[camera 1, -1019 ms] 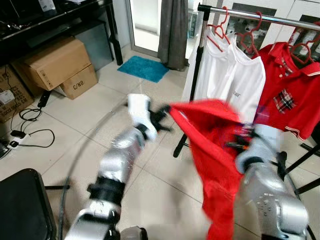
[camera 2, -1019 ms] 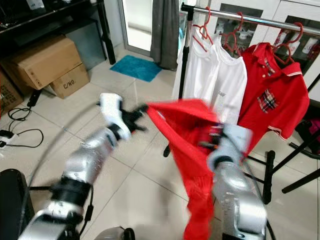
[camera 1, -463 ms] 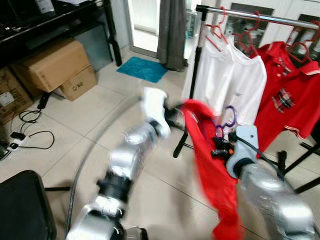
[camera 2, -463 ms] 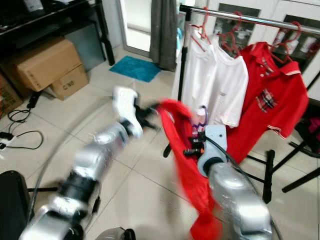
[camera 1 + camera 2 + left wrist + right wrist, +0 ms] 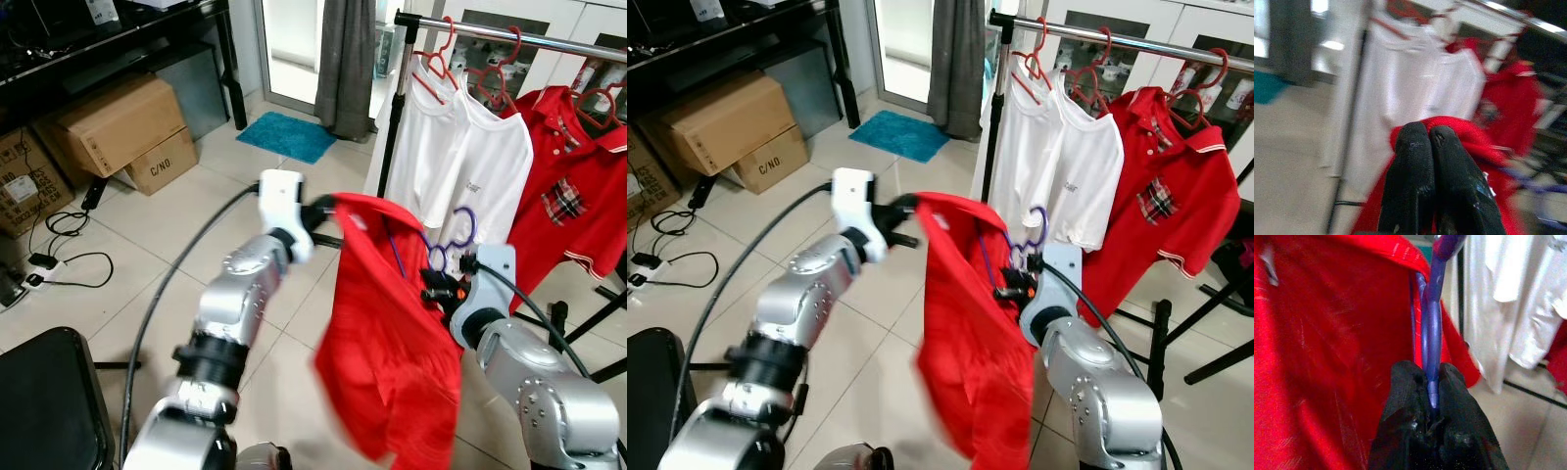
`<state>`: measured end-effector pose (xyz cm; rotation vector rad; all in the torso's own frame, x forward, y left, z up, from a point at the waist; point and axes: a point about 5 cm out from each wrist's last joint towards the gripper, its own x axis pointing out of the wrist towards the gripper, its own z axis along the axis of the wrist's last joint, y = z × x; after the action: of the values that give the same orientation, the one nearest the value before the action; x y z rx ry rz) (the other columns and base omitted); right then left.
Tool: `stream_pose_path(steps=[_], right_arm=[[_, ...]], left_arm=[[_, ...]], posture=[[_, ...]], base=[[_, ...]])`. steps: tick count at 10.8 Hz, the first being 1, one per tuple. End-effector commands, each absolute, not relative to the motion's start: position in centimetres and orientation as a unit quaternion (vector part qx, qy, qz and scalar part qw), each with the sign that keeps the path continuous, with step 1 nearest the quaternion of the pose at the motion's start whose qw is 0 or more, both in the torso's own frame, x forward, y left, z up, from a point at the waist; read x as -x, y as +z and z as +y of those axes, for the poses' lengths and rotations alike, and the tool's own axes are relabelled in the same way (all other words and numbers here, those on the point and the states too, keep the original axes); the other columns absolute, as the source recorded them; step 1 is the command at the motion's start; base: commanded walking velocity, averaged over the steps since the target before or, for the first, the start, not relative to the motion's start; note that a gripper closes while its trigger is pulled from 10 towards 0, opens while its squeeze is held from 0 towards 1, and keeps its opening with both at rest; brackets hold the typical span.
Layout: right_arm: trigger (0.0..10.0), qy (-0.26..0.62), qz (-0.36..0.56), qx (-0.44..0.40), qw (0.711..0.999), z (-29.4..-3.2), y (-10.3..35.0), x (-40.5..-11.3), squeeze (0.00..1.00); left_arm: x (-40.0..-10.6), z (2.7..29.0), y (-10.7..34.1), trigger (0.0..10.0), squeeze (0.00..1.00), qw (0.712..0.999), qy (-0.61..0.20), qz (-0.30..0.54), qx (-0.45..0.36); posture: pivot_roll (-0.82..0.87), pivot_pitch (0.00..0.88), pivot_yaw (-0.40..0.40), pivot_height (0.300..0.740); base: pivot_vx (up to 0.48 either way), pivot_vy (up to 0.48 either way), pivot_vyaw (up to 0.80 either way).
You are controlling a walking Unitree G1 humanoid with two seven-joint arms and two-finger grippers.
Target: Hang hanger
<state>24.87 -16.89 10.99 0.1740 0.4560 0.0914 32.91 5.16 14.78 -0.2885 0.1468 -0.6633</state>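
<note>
A red shirt (image 5: 382, 323) hangs in the air on a purple hanger (image 5: 460, 230) between my two arms. My left gripper (image 5: 318, 211) is shut on the edge of the shirt's neck opening, and its closed fingertips (image 5: 1422, 134) pinch the red cloth. Lower and to the right, my right gripper (image 5: 436, 289) is shut on the purple hanger (image 5: 1431, 318) just below its hook. The hook stands free in front of the white shirts, well below the metal rail (image 5: 509, 34). The rest of the hanger is partly hidden inside the shirt.
On the rail hang two white shirts (image 5: 460, 147) and a red polo (image 5: 573, 186) on red hangers. The rack's black post (image 5: 390, 127) stands just behind the held shirt. Cardboard boxes (image 5: 118, 132), cables and a black stool (image 5: 44, 401) are on the left; a blue mat (image 5: 289, 137) lies further back.
The shirt was swinging and blurred between the arms; now it is spread wider but still swinging. My right gripper has moved a little with the purple hook showing. The left gripper stays on the neck edge.
</note>
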Motion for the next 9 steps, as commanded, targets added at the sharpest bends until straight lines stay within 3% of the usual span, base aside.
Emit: stream_pose_path(steps=[1,4,7,9], right_arm=[[0.0,0.011,0.206,-0.084,0.975,-17.4,11.6,-25.7,0.0],[0.0,-0.099,0.142,-0.04,0.984,-19.4,13.2,-27.1,0.0],[0.0,-0.054,0.159,-0.035,0.985,-18.2,12.5,-27.1,0.0],[0.0,-0.029,0.169,-0.032,0.985,-17.8,12.0,-26.3,0.0]], left_arm=[[-31.6,3.4,15.0,0.0,0.0,0.912,-0.377,0.08,0.141],[-31.9,3.9,13.6,0.0,0.0,0.93,-0.31,0.142,0.135],[-32.9,4.8,14.9,0.0,0.0,0.947,-0.264,0.106,0.148],[-35.0,7.6,15.9,0.0,0.0,0.972,-0.17,0.072,0.142]], posture=[[0.03,0.007,0.042,0.74],[0.03,0.002,0.038,0.74],[0.02,0.002,0.043,0.74],[0.02,0.002,0.048,0.74]], base=[[0.0,0.0,0.0],[0.0,0.0,0.0],[0.0,0.0,0.0],[0.0,0.0,0.0]])
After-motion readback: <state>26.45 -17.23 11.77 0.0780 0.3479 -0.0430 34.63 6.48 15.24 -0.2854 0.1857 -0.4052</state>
